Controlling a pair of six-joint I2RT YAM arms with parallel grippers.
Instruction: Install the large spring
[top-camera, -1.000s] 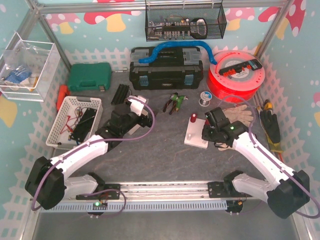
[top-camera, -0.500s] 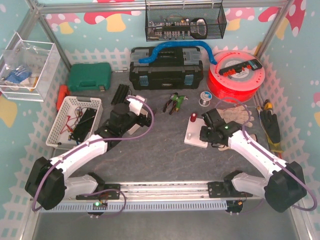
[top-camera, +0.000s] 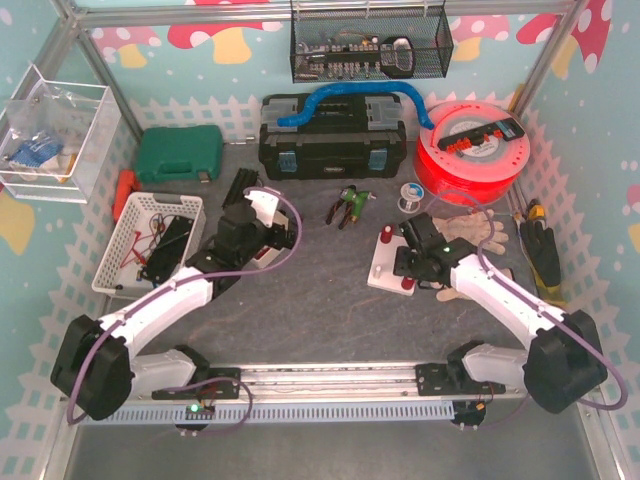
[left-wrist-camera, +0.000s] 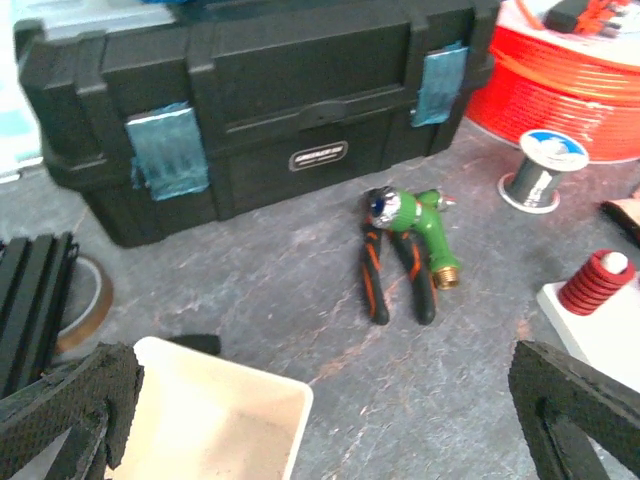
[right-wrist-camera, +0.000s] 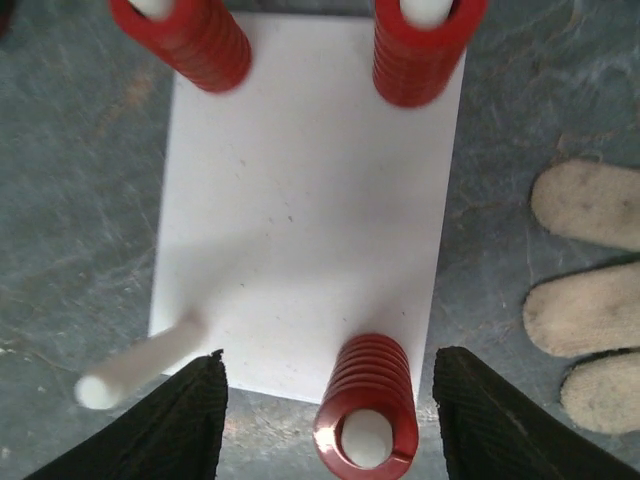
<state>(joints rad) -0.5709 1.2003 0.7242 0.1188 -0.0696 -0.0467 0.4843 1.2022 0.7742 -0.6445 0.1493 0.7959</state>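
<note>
A white base plate (right-wrist-camera: 300, 200) with upright white pegs fills the right wrist view. Red springs sit on three pegs: far left (right-wrist-camera: 185, 40), far right (right-wrist-camera: 420, 50) and near right (right-wrist-camera: 366, 405). The near left peg (right-wrist-camera: 140, 362) is bare. My right gripper (right-wrist-camera: 335, 425) is open, low over the plate's near edge. The near spring stands between its fingers (right-wrist-camera: 175, 425) with gaps on both sides. In the top view the plate (top-camera: 385, 277) lies right of centre with the right gripper (top-camera: 415, 262) over it. My left gripper (top-camera: 262, 235) is open and empty, left of centre.
Under the left gripper (left-wrist-camera: 325, 420) is a white container's corner (left-wrist-camera: 210, 420). Beyond it lie orange-black pliers (left-wrist-camera: 395, 265), a green nozzle (left-wrist-camera: 425, 225), a black toolbox (left-wrist-camera: 260, 100), a solder spool (left-wrist-camera: 540, 170) and a red reel (top-camera: 470, 145). A work glove (right-wrist-camera: 590, 300) lies right of the plate.
My right gripper has moved down over the base plate's near edge. The left gripper has shifted slightly to the left.
</note>
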